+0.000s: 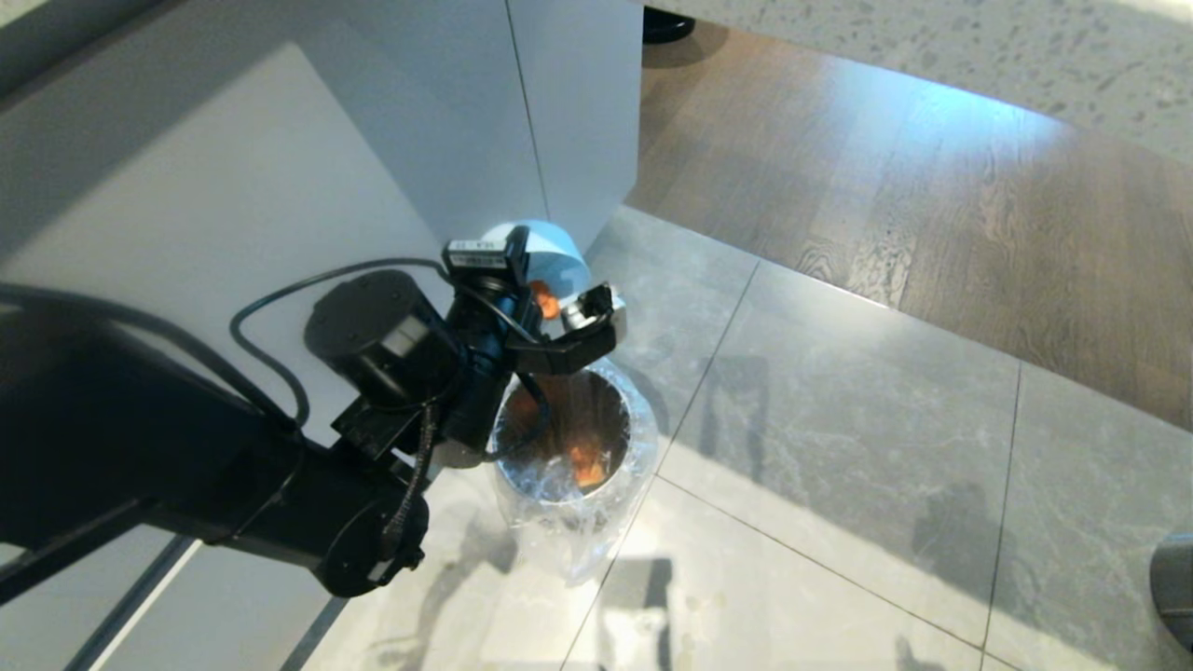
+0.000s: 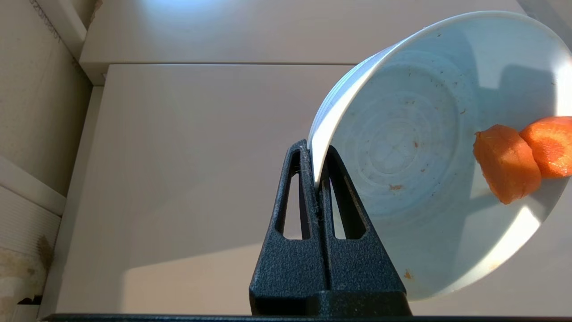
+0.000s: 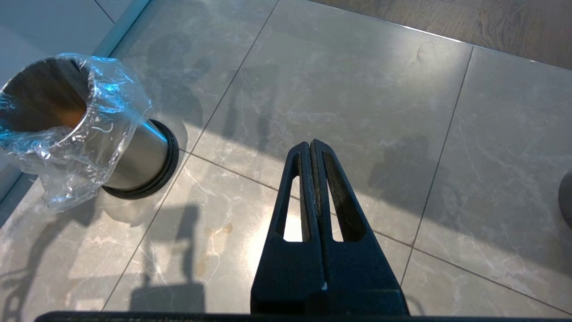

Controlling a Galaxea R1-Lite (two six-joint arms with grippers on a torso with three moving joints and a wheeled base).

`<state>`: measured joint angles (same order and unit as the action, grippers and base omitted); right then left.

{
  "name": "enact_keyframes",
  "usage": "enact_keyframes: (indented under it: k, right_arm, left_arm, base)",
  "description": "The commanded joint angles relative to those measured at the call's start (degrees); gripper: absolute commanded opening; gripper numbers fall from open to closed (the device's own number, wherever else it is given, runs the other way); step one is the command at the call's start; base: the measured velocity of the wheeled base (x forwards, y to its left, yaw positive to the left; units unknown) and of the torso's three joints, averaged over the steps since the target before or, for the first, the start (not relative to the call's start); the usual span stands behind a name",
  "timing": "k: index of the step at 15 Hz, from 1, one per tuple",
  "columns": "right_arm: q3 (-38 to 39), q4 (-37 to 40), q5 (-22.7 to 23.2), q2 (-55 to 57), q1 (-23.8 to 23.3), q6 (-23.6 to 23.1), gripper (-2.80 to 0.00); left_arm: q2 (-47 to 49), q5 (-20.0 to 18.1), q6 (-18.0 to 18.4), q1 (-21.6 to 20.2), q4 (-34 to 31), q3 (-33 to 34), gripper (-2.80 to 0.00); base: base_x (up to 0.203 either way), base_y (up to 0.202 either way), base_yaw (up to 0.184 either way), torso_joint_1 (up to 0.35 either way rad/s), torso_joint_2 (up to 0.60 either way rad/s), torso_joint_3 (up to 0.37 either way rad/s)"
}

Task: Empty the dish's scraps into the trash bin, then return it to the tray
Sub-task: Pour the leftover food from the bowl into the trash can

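Dish (image 2: 402, 147): stiff, glossy, slippery, light; I pinched its rim.
My left gripper (image 2: 318, 179): clamped on it, tilted above the trash bin (image 1: 569, 438).

Left arm reaching forward, wrist turned, left tool (image 2: 318, 165) pinched tight, right tool (image 3: 311, 154) closed, pointing floorward

dish (image 1: 557, 253): mostly hidden behind the left arm's camera in the head view
carrot slice (image 2: 548, 145): cut off by the left wrist view's edge
trash bin (image 3: 67, 129): cut off at the right wrist view's edge
bin contents (image 1: 587, 464): blurred orange pieces
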<state>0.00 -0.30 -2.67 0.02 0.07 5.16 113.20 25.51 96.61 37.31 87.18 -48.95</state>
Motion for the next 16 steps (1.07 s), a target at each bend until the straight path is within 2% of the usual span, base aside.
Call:
enact_keyframes:
  k: [1,16]
  right_arm:
    - [0.0,0.0,-0.1,0.0,0.0,0.0,-2.8]
    - [0.0,0.0,0.0,0.0,0.0,0.0,-2.8]
  left_arm:
    - [-0.1,0.1,0.5,0.1,2.1,-0.3,-2.8]
    - [-2.6,0.1,0.7,0.5,2.4,0.2,-2.8]
  base:
    - [0.0,0.0,0.0,0.0,0.0,0.0]
    - [0.0,0.0,0.0,0.0,0.0,0.0]
